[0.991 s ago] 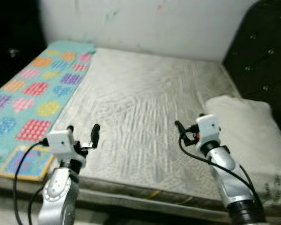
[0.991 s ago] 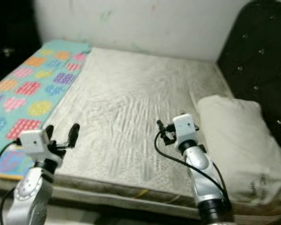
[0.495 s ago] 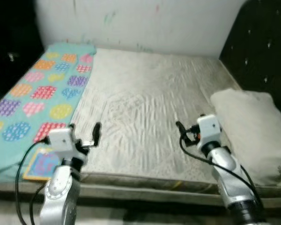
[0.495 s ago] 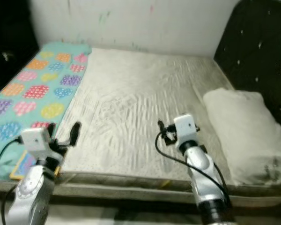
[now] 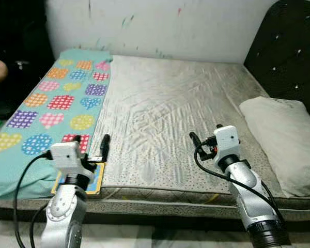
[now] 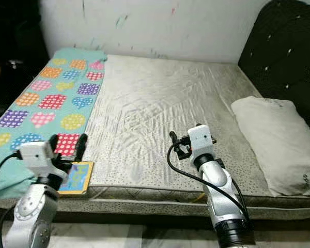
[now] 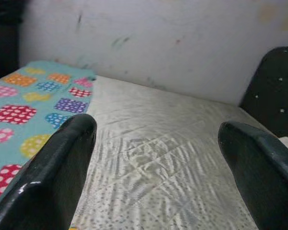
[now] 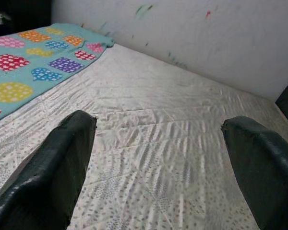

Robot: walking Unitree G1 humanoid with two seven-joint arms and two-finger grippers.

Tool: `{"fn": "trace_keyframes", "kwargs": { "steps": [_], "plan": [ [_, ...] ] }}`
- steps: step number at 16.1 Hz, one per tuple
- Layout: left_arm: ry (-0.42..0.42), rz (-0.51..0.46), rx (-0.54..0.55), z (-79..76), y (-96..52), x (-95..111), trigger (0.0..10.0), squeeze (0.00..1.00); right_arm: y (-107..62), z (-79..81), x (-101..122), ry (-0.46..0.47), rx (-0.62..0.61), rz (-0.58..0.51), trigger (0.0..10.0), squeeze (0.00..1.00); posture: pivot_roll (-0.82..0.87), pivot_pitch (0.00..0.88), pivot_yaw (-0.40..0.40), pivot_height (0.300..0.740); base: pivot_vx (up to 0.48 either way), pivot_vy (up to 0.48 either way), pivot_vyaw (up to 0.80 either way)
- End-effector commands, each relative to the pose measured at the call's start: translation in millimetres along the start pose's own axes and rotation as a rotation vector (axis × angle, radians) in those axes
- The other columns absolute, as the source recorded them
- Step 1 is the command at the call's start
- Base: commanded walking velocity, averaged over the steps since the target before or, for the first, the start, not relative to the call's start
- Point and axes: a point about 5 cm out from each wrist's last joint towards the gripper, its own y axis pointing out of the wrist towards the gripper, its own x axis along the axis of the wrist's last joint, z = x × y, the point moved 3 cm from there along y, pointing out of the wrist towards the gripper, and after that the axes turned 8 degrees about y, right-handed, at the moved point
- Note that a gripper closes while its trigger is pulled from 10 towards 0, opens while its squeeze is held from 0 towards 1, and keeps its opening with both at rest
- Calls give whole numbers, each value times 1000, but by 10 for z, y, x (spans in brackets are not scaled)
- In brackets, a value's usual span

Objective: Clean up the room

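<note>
A bare grey mattress (image 5: 175,119) meets a paint-flecked white wall (image 5: 160,23), with a teal patterned blanket (image 5: 51,111) along its left side, a white pillow (image 5: 281,142) at its right edge and a colourful book (image 6: 77,177) at its near left corner. Above the mattress's near edge, the left gripper (image 5: 91,147) and right gripper (image 6: 176,144) hover with fingers spread wide, both empty.

Head stereo pair looks down at mattress (image 5: 170,108) from its near edge; both wrist cameras sit low over it, facing the far wall (image 7: 158,43).

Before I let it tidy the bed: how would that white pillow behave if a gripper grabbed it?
The pillow looks plump and sagging, so probably soft and floppy, light for its bulk. A two-finger pinch would likely catch only fabric, leaving the rest to droop. Pushed, it should slide rather than roll.
</note>
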Motion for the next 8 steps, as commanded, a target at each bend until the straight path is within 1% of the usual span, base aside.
{"fn": "trace_keyframes", "kwargs": {
  "steps": [1,8],
  "plan": [
    [1,-15,-11,-12,6,39,10000,0,-4,-62,18,-8,-12,1,10000,0,-43,0,-62,740,240,0,0],
    [3,-18,-22,-20,6,42,10000,0,-3,-48,17,-6,-7,-1,10000,0,-43,0,-61,740,258,0,0]
  ]
}}
